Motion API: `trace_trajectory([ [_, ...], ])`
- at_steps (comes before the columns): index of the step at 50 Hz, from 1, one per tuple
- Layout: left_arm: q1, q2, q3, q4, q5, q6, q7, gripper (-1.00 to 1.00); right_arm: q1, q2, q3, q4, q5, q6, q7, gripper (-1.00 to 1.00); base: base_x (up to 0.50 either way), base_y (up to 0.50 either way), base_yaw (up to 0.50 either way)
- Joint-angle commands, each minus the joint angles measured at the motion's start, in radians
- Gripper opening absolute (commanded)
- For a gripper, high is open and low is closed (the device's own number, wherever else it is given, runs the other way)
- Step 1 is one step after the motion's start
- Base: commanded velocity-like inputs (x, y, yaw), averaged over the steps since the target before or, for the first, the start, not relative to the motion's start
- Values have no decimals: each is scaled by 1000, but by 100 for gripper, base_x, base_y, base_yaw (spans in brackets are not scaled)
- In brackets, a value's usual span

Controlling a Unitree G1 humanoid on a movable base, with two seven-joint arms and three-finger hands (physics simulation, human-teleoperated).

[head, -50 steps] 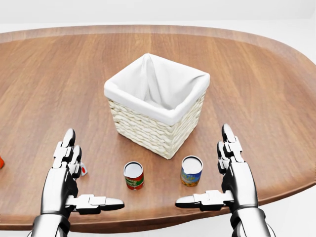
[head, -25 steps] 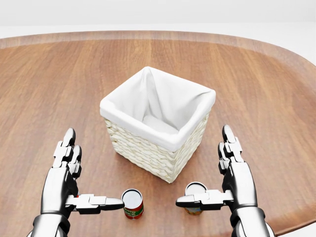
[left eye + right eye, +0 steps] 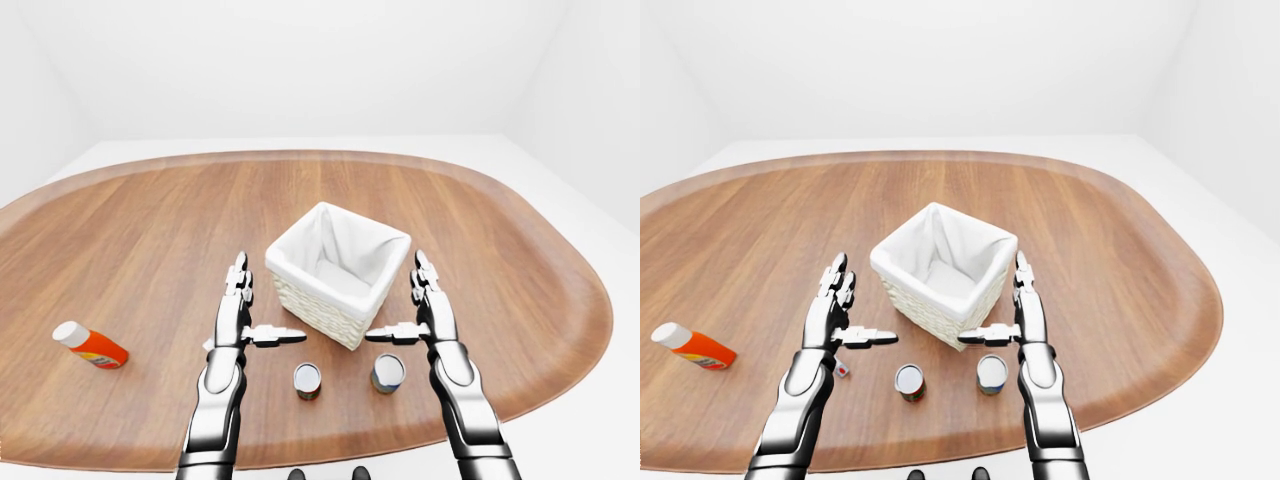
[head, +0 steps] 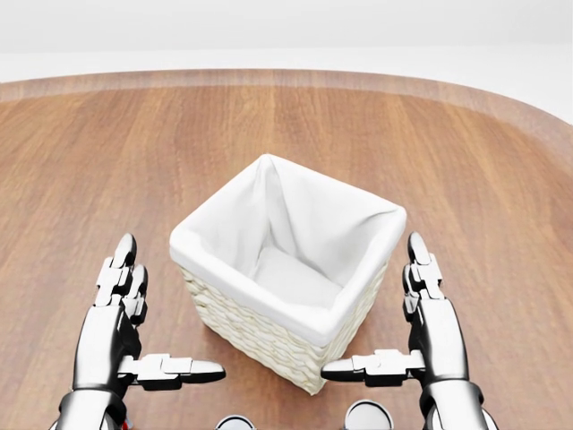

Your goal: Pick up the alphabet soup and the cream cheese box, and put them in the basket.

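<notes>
A woven basket (image 3: 338, 270) with a white liner stands on the oval wooden table (image 3: 150, 220). Below it in the left-eye view stand two cans: one with a red label (image 3: 307, 381) and one with a blue and yellow label (image 3: 388, 373). In the head view only their tops show at the bottom edge, the red one (image 4: 235, 422) on the left and the blue one (image 4: 369, 416) on the right. My left hand (image 4: 170, 309) and right hand (image 4: 372, 305) are open and empty on either side of the basket. A small white and red thing (image 3: 842, 370) lies by my left hand, too small to name.
An orange bottle with a white cap (image 3: 90, 345) lies on its side far to the left on the table. The table's near edge (image 3: 330, 455) runs just below the cans. White floor and walls surround the table.
The whole head view has shifted: the basket and cans have slid down the picture and look larger, so the camera has moved. Both hands hold the same open pose.
</notes>
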Motion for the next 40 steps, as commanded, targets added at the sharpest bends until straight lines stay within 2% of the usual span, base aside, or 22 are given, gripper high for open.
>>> trace_trajectory([
  [1,-1,0,1,-5,-1,3,0,100,30,0,10,-62,-70,13,-32,100,14,0,0],
  [3,-5,1,2,4,-1,-2,1,100,25,-1,22,-46,-149,13,-80,100,0,0,0],
  [7,-7,2,6,7,-4,-2,1,100,139,1,62,-167,-272,13,-112,100,0,0,0],
  [12,-4,2,6,-3,-7,3,0,100,302,3,99,-284,-339,13,-121,100,0,0,0],
  [13,-2,2,6,-8,-8,2,-1,100,347,-4,117,-297,-379,13,-150,100,0,0,0],
  [19,-7,4,9,3,-10,-2,-2,100,424,-21,154,-312,-419,13,-176,100,0,0,0],
  [21,-4,4,10,-9,-12,8,-3,100,450,-31,170,-307,-440,13,-198,100,0,0,0],
  [32,0,4,12,-13,-15,6,-6,100,407,-44,198,-179,-471,13,-245,100,0,0,0],
  [34,2,4,11,-11,-14,2,-6,100,380,-42,198,-128,-480,13,-259,100,0,0,0],
  [40,6,3,11,-24,-17,11,-7,100,285,-29,183,35,-487,13,-276,100,0,0,0],
])
